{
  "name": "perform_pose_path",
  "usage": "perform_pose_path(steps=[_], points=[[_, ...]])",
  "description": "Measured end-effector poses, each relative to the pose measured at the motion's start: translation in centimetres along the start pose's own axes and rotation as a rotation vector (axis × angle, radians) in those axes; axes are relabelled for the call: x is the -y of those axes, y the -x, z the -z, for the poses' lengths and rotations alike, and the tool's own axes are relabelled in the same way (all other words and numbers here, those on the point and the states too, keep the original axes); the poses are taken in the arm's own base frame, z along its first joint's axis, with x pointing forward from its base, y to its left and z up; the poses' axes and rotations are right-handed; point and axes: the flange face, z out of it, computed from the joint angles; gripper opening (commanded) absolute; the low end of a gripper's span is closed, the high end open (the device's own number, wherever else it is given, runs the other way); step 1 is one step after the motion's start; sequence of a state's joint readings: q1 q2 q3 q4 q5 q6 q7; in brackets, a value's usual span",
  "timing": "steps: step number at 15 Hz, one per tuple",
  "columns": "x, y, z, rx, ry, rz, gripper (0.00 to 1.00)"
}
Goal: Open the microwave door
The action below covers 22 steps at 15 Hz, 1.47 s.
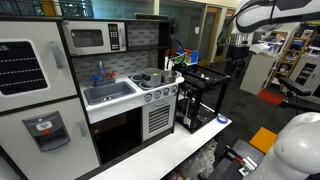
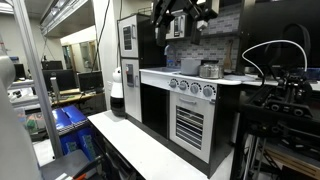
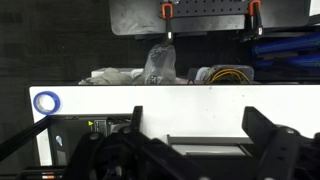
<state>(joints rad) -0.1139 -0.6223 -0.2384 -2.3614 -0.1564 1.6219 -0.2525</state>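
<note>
The microwave door [image 1: 87,39] is a silver-framed panel with a dark window, shut, on the toy microwave above the sink, with a black keypad strip [image 1: 115,38] to its right. My arm [image 1: 262,14] reaches in from the top right, and the gripper [image 1: 238,55] hangs well to the right of the toy kitchen, far from the door. In the wrist view the gripper [image 3: 200,128] is open and empty, with both fingers spread over a white table surface [image 3: 180,98]. In an exterior view the gripper [image 2: 186,14] is dark at the top and hides most of the microwave.
White fridge door with black panel [image 1: 25,65] at left. Below the microwave are a sink [image 1: 110,93], a stove with pots [image 1: 155,78] and a white oven door with a dark grille. A black cart [image 1: 205,95] stands beside the kitchen. A long white table [image 2: 140,145] runs in front.
</note>
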Motion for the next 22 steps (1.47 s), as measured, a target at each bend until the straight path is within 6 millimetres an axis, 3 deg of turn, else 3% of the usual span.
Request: perform_pose_path(steps=[7,10,15,22], points=[[0.0,0.0,0.1,-0.004,0.001,0.002,1.00],[-0.2,-0.8,1.5,-0.071,0.021,0.027,1.00],[-0.5,-5.6,6.6,-0.235,0.095,0.119,1.00],[3.4,-12.4,10.5,-0.412,0.135,0.473,1.00]])
